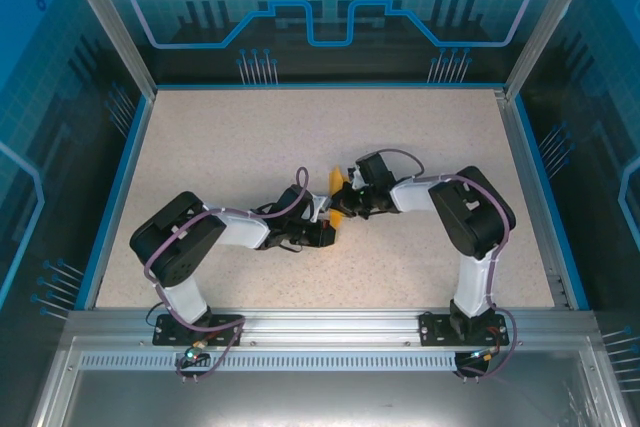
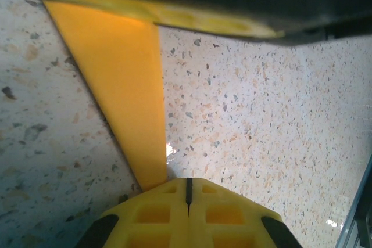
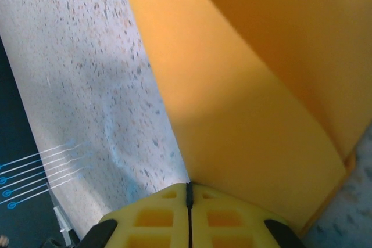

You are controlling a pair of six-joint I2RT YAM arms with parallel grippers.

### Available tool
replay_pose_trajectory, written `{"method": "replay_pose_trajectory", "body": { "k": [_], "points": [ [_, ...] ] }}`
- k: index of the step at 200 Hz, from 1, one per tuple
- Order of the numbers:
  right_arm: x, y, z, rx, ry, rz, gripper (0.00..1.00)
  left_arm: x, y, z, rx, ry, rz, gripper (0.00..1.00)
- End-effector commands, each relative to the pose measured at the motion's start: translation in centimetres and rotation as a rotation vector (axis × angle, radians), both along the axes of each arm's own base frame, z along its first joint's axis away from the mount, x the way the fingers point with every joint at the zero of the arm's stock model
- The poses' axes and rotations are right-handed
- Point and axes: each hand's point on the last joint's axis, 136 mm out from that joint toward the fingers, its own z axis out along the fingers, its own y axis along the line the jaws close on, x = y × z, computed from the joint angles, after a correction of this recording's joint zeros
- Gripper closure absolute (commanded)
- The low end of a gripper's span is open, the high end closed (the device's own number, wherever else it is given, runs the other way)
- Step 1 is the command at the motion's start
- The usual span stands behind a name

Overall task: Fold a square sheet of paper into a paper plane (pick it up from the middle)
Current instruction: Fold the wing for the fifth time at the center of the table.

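Observation:
The square sheet of paper point(image 1: 337, 187) is orange and folded into a narrow, pointed shape near the table's middle. My right gripper point(image 1: 350, 205) reaches it from the right. In the right wrist view its jaws point(image 3: 189, 187) are shut, and the paper point(image 3: 261, 85) lies beyond the right finger, with only its left edge reaching their seam. My left gripper point(image 1: 328, 234) sits at the paper's near end. In the left wrist view it point(image 2: 187, 193) is shut with an empty seam. The paper's tapering strip point(image 2: 125, 85) ends against the outer side of its left finger. A yellow finger of the right gripper point(image 2: 174, 15) crosses the top of that view.
The speckled tabletop point(image 1: 250, 147) is bounded by a blue rim point(image 1: 118, 187) and dark enclosure walls. A metal rail point(image 1: 320, 325) with both arm bases runs along the near edge. The two forearms angle inward and meet at the centre.

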Motion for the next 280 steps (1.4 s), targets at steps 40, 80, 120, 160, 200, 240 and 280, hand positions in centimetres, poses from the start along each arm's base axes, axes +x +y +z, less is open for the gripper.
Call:
{"method": "replay_pose_trajectory", "body": {
  "k": [40,80,120,160,200,240,280],
  "points": [
    [3.5,-1.8,-1.8,-0.104,-0.026,-0.034,0.95,-3.5,4.3,-5.1,0.198,0.134,0.005,1.0],
    [4.7,-1.3,-1.5,-0.055,-0.041,-0.013,0.95,-3.9,4.6,-5.3,0.204,0.14,0.0,1.0],
    [5.8,-0.7,-1.0,-0.025,-0.051,0.013,0.95,-4.1,4.8,-5.5,0.212,0.149,-0.001,1.0],
    [5.5,-0.5,-0.8,-0.017,-0.036,0.021,0.96,-3.5,3.7,-2.9,0.152,0.126,0.003,1.0],
    [3.3,-0.5,-0.7,-0.012,-0.013,0.028,0.97,-1.2,2.7,4.2,0.061,0.006,0.028,1.0],
    [0.7,-0.2,-0.9,0.02,0.017,0.003,0.97,0.8,2.2,8.9,-0.024,-0.081,0.072,1.0],
    [-2.2,0.2,-0.7,0.057,0.05,-0.021,0.97,1.1,1.2,7.8,-0.06,-0.05,0.066,1.0]
  ]
}}
